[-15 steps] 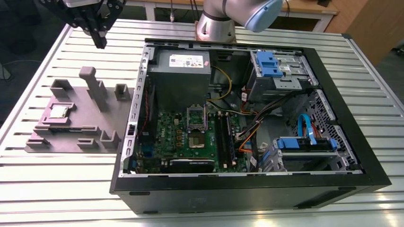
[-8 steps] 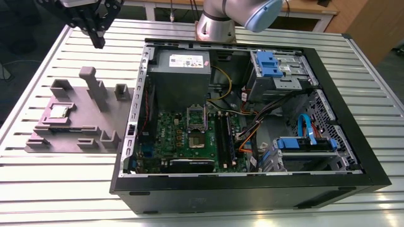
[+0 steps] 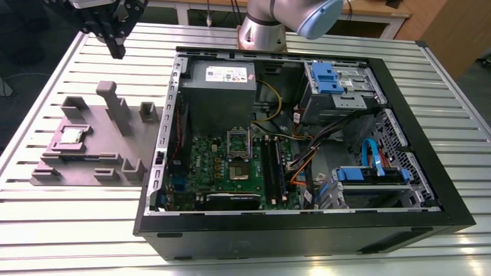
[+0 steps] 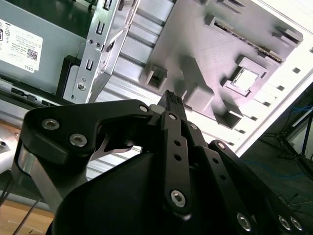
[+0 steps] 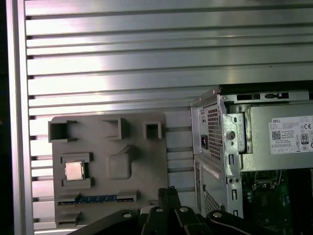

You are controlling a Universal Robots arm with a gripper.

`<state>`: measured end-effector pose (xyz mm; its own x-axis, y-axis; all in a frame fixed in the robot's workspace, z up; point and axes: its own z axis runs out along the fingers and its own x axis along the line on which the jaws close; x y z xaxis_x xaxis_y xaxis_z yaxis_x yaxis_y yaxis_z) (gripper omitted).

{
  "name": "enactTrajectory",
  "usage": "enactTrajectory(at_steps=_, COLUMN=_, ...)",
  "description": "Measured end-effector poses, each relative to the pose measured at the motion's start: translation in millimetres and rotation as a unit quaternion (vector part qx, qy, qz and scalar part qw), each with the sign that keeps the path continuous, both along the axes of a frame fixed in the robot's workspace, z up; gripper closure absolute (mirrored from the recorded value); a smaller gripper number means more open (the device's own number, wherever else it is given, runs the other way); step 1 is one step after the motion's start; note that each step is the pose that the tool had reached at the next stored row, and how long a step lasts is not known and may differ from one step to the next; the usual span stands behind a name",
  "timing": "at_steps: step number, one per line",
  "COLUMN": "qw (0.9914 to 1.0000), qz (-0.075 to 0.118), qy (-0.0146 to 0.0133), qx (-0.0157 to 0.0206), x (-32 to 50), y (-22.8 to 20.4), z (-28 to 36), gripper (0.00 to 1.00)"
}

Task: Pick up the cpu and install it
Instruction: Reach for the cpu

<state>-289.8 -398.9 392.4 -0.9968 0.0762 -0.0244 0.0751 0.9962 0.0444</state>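
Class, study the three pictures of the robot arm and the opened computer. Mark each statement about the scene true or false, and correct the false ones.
1. The cpu lies in a recess of the grey-mauve tray. True.
2. The tool is gripping the cpu. False: it hangs above the table, apart from the cpu, and holds nothing.
3. The computer case lies open, with its motherboard showing. True.
4. The tray sits inside the computer case. False: it rests on the slatted table beside the case, on the exterior view's left.
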Motion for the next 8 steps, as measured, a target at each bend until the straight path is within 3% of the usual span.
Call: enactTrajectory(at_steps=8, qw=1.0, qz=0.0, qy=0.0, qx=0.0, x=-3.8, y=0.0, z=0.0, gripper=0.89)
